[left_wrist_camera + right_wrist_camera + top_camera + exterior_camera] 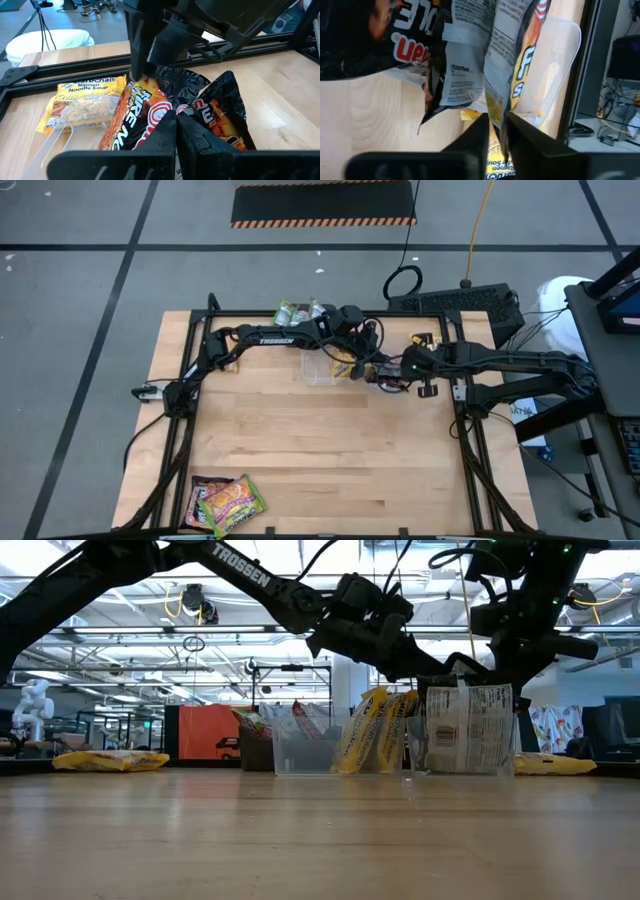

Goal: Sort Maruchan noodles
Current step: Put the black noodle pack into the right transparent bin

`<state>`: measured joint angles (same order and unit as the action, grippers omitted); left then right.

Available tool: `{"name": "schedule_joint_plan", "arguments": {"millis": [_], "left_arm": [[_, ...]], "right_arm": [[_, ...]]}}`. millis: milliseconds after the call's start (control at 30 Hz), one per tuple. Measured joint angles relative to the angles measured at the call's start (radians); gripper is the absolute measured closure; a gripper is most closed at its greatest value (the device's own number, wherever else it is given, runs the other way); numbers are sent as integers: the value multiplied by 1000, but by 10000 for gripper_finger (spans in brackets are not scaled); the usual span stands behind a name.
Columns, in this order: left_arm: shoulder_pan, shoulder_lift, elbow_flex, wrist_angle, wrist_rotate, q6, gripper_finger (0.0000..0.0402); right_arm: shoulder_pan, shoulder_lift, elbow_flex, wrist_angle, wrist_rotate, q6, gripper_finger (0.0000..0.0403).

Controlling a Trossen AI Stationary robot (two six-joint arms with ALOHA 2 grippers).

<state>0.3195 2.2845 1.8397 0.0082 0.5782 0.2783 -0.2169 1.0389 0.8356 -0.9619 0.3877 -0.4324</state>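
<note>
Right now your left fingers pinch a dark noodle packet (470, 45) over the clear tub (322, 369) at upper centre of the worktop (330, 450), right fingers closing on it, so crowding arms could knock it loose.

From above, we cannot see either tool's fingertips: both arms cover the clear tubs (320, 370) at the table's far edge, hiding most packets there. The packets (225, 502) at the near edge are too small to read. In the right wrist view, the dark packet (380, 35) is cut off by the frame.
</note>
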Motion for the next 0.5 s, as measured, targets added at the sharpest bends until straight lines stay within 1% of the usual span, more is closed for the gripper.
{"name": "schedule_joint_plan", "arguments": {"millis": [100, 133, 333, 500], "left_arm": [[0, 0, 0, 0, 2, 0, 401], [0, 0, 0, 0, 2, 0, 401], [0, 0, 0, 0, 3, 0, 401], [1, 0, 0, 2, 4, 0, 402]], "right_arm": [[0, 0, 0, 0, -3, -3, 384], [0, 0, 0, 0, -3, -3, 393], [0, 0, 1, -11, -2, -20, 402], [0, 0, 42, -27, -1, -25, 402]]}}
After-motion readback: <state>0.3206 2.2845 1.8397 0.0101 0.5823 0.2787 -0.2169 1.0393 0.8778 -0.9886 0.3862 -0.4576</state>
